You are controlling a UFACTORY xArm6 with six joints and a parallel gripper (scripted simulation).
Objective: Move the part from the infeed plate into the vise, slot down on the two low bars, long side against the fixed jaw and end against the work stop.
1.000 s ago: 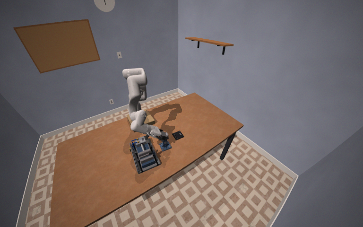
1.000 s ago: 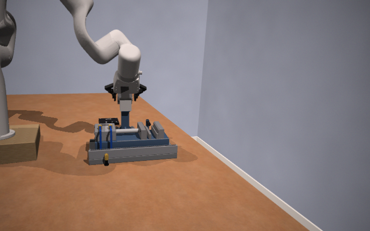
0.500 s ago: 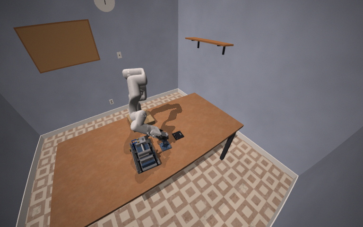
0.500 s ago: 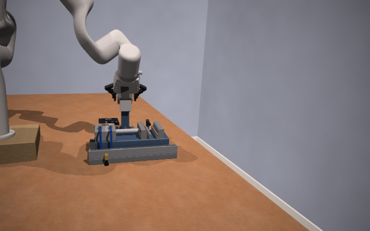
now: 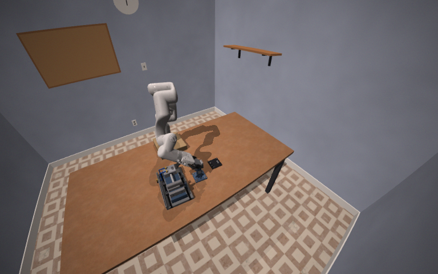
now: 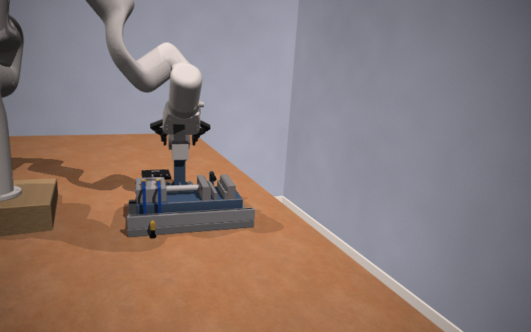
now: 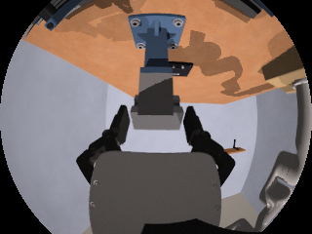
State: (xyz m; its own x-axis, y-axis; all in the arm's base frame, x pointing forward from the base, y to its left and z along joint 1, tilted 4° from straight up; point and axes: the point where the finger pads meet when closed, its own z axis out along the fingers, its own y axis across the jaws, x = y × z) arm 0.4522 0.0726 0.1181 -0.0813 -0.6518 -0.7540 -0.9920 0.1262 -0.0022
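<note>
On the worktop (image 6: 274,274), the vise (image 6: 187,199) stands open at left. Behind it the part (image 6: 180,151) stands upright in the V-block (image 6: 180,173), under the claw (image 6: 180,138), spread wide and gripping nothing.

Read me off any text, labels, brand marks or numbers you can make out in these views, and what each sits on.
None can be read.
The arm carries a small mark on one joint, too blurred to read.
The wall clock shows a hand but no readable numerals.
The vise, part and gripper show no lettering.
</note>
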